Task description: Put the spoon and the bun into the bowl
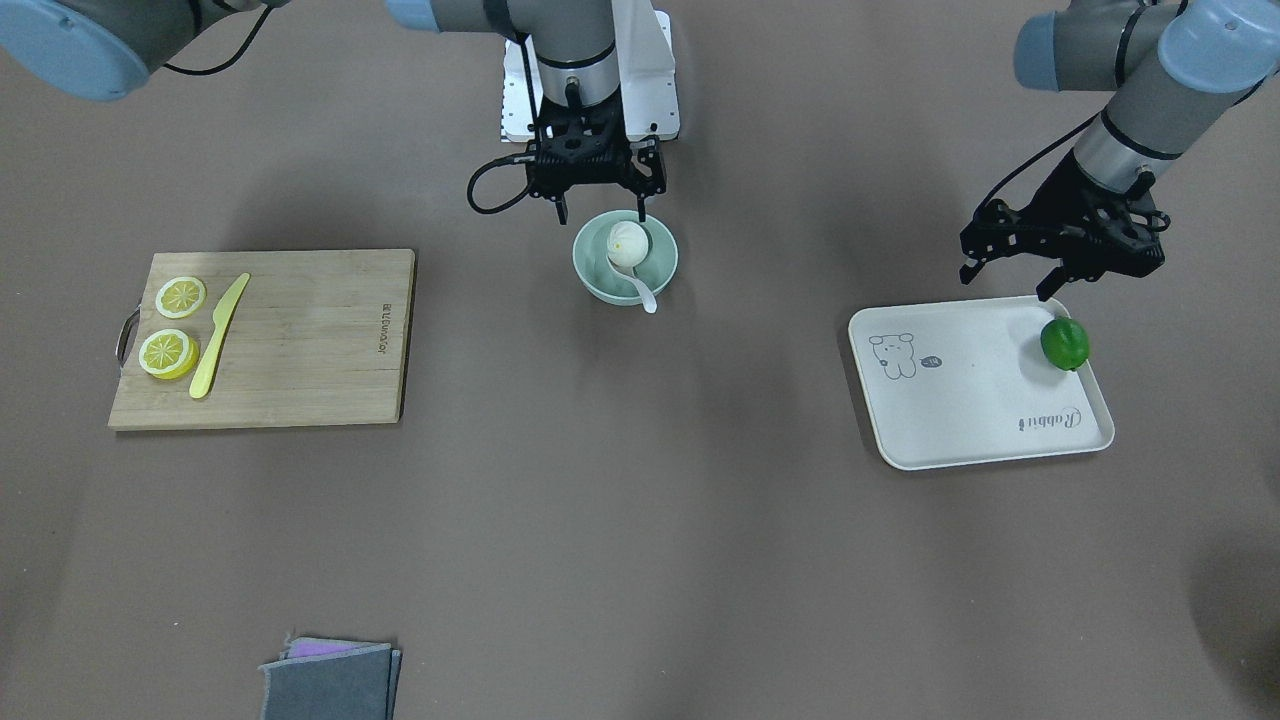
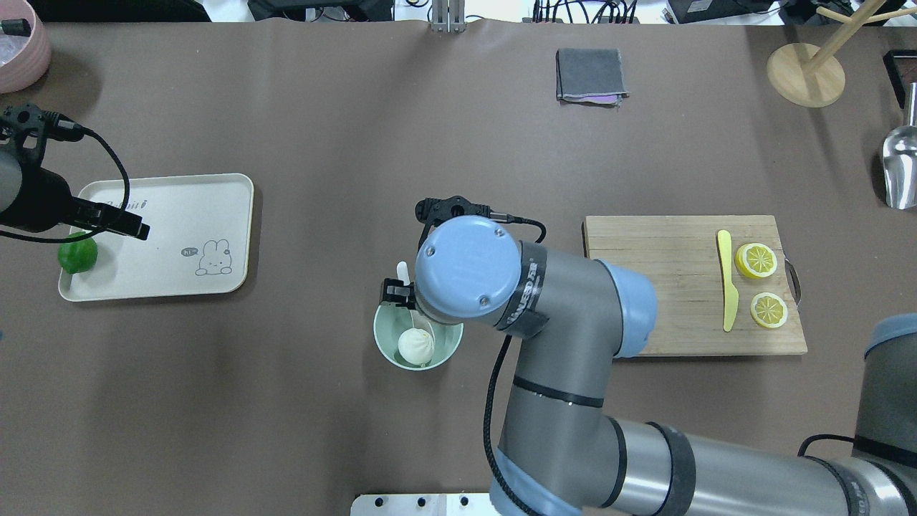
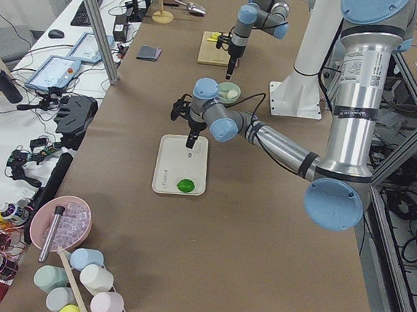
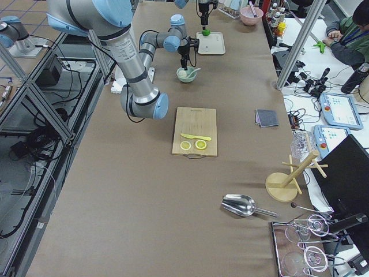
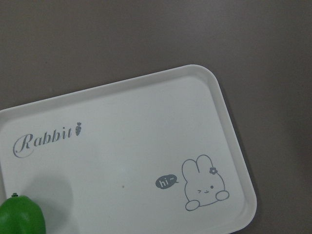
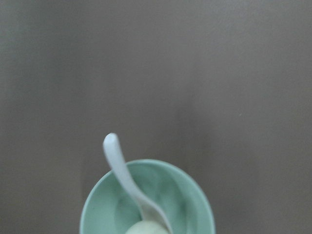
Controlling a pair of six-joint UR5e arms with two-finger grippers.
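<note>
The mint-green bowl [image 1: 592, 283] stands at the table's middle, near the robot's base. The white bun [image 1: 627, 243] lies inside it. The white spoon [image 1: 646, 297] rests in the bowl beside the bun, its handle sticking out over the rim. The right wrist view shows the bowl [image 6: 192, 195], the spoon [image 6: 121, 168] and the top of the bun [image 6: 146, 228]. My right gripper [image 1: 600, 212] hovers just above the bowl, open and empty. My left gripper [image 1: 1005, 283] is open and empty over the far corner of the white tray [image 1: 960, 400].
A green lime [image 1: 1064, 343] lies on the rabbit tray, close to my left gripper. A wooden cutting board [image 1: 300, 340] holds two lemon slices and a yellow knife [image 1: 218, 335]. A folded grey cloth [image 1: 330, 680] lies at the operators' edge.
</note>
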